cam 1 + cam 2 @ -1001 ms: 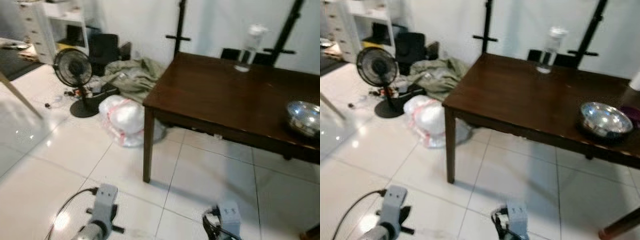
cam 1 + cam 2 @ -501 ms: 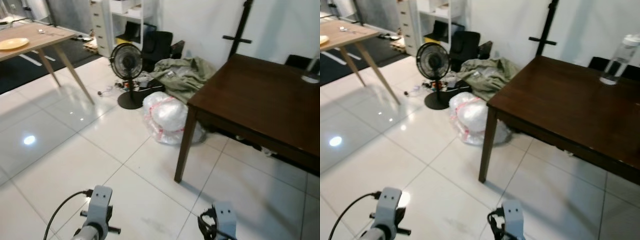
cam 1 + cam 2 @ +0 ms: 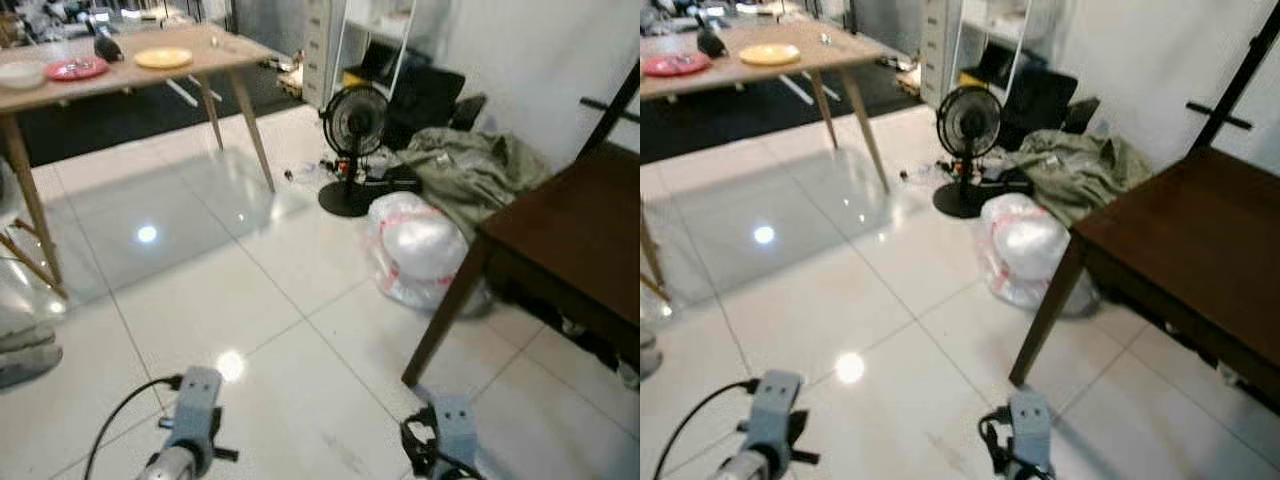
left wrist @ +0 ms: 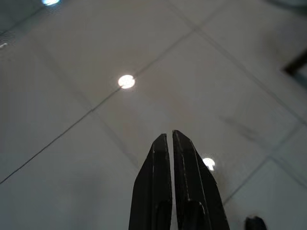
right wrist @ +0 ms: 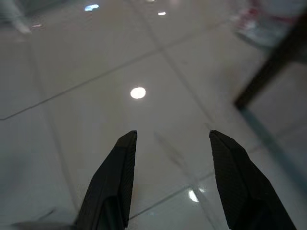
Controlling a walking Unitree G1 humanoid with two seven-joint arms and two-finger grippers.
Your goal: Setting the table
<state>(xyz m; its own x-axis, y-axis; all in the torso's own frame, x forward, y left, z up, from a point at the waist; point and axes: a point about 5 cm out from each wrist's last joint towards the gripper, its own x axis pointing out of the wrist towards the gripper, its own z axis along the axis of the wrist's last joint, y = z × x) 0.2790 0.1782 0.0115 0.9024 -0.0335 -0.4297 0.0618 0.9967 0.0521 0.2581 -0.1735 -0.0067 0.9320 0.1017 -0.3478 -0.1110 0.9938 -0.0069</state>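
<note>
Both grippers hang low over the white tiled floor (image 3: 200, 300), holding nothing. From the left wrist view, the left gripper (image 4: 171, 139) has its two black fingers pressed together, tips almost touching. From the right wrist view, the right gripper (image 5: 170, 136) is spread wide, with bare tile showing between its fingers. In the eye views the two silver wrists sit at the near edge, left arm (image 3: 190, 420) on the left and right arm (image 3: 445, 440) on the right, both moving.

Far to the left stands a light wooden table (image 3: 130, 80) on slanted legs, carrying a yellow plate (image 3: 163, 58), a red plate (image 3: 77, 68), a white bowl (image 3: 20, 74) and a dark object too blurred to name. On the right, the corner of a dark wooden table (image 3: 1200, 250) juts into view, its near leg planted on the tiles. Between the two tables, toward the far wall, a black floor fan (image 3: 355, 140) stands upright. Just beside it lie a heap of olive-green cloth (image 3: 470, 175) and a white plastic bag (image 3: 415, 250), the bag resting close to the dark table's leg. A white shelving unit (image 3: 980, 30) stands against the far wall.
</note>
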